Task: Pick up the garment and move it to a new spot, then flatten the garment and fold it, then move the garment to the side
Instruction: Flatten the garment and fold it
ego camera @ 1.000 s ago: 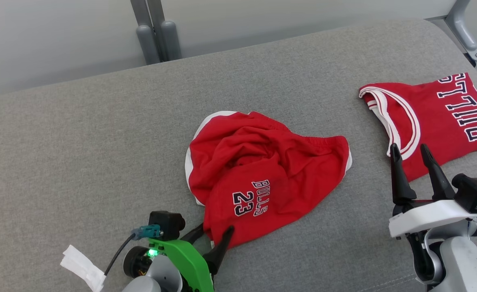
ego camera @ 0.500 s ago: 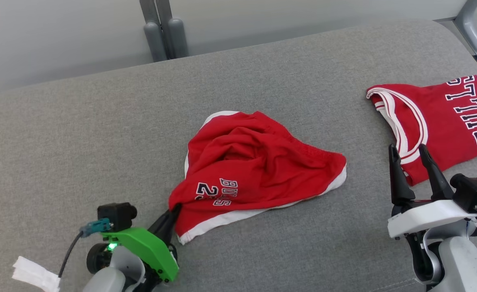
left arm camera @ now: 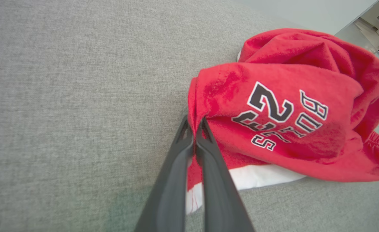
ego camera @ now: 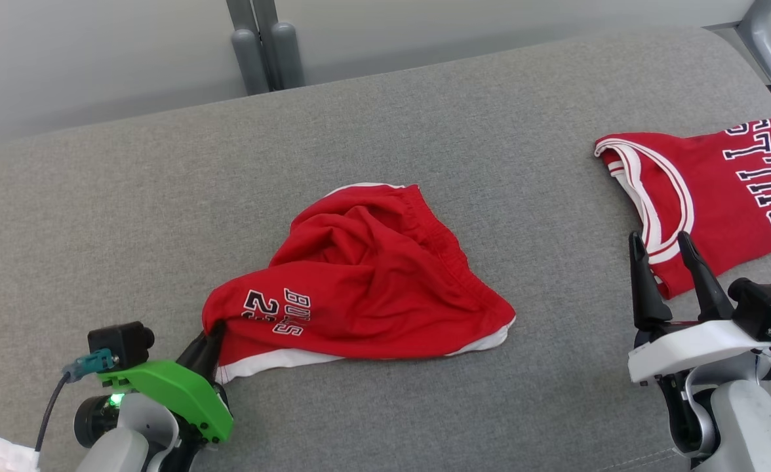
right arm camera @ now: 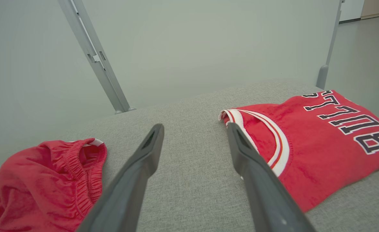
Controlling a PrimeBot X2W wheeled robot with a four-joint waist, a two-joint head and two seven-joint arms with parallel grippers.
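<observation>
- Since a second ago, the left gripper has shut on the shorts and dragged their near corner toward the robot's left. The bundle has stretched out and slid that way across the cushion. The camera itself has shifted only a little.
- Left gripper: the fingers are pressed together, pinching a fold of red cloth at the left corner of the shorts, just above the white hem.
- The shorts lie crumpled near the cushion's middle. The black "23 BULLS" print faces up close to the grip, and the elastic waistband is on the far side.
- The jersey lies flat at the far right, well apart from the shorts, with its "BULLS" lettering up.
- The right gripper hangs at the robot's right, jaws spread wide and holding nothing. In the head view its fingertips overlap the jersey's near edge.
- From the right wrist, that gripper points between the shorts and the jersey, with bare cushion ahead of it.
- Two grey posts stand behind the cushion.
</observation>
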